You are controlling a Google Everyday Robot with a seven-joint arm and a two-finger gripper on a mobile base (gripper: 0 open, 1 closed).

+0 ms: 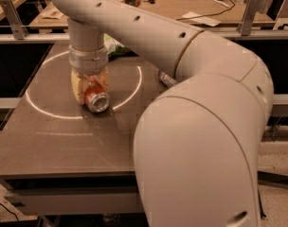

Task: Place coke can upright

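Observation:
The coke can (95, 98) lies on its side on the dark table (54, 141), its silver end facing the camera. It sits inside a white ring marked on the tabletop. My gripper (90, 88) reaches straight down over it, with its yellowish fingers (76, 86) on either side of the can's red body and closed against it. The can still rests on the table.
A green snack bag (114, 46) lies behind my wrist. Part of a clear bottle (166, 78) shows to the right, mostly hidden by my arm (201, 126), which fills the right half of the view. A desk with cables stands behind the table.

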